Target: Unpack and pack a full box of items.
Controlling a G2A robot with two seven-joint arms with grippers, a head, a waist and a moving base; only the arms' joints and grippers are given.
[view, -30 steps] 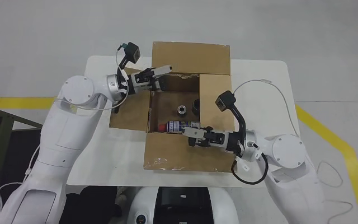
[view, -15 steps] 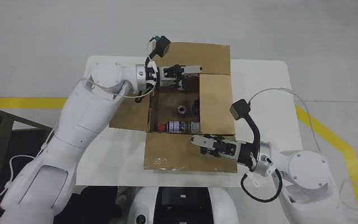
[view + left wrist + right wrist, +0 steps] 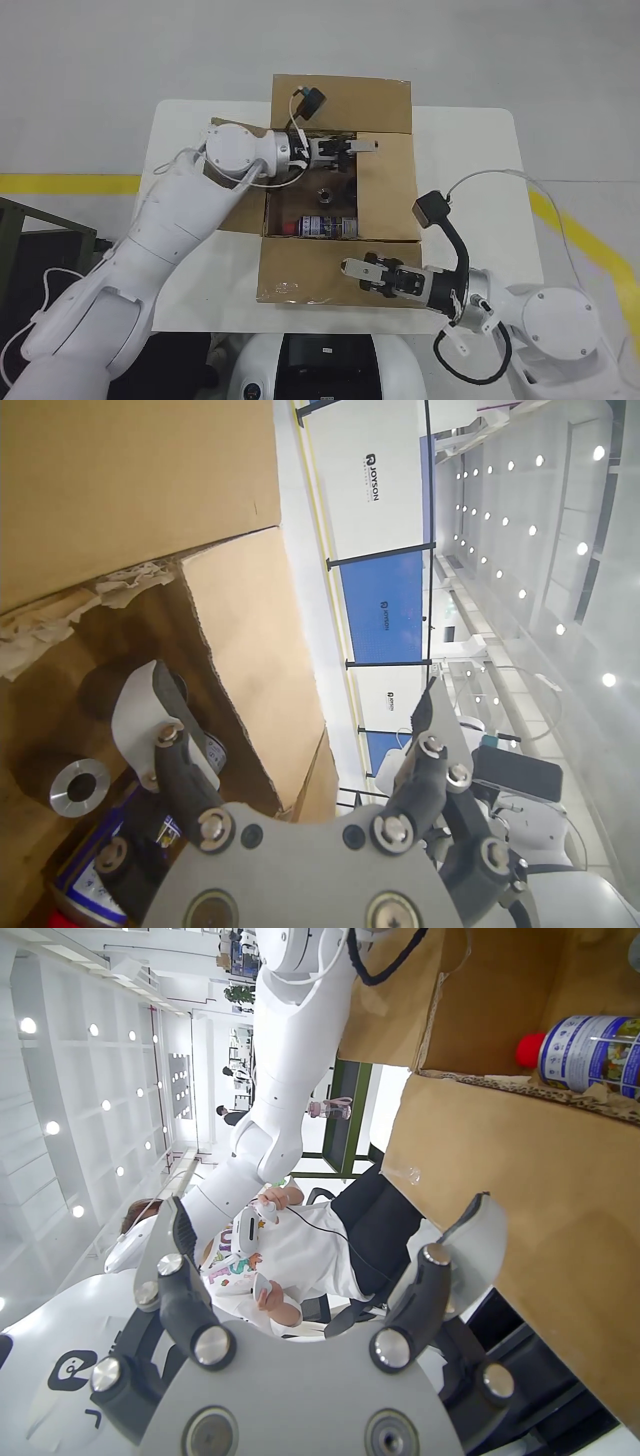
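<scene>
White table (image 3: 470, 140), cardboard box (image 3: 340, 100), left claw (image 3: 368, 147) above

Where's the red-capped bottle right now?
In the top view the bottle lies on its side inside the open box, against the wall nearest the robot, just beyond the right gripper.

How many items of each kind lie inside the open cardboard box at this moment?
Dark cylinder with silver top: 1
Plain dark cylinder: 1
Can with red cap: 1
Total: 3 items in view
</scene>
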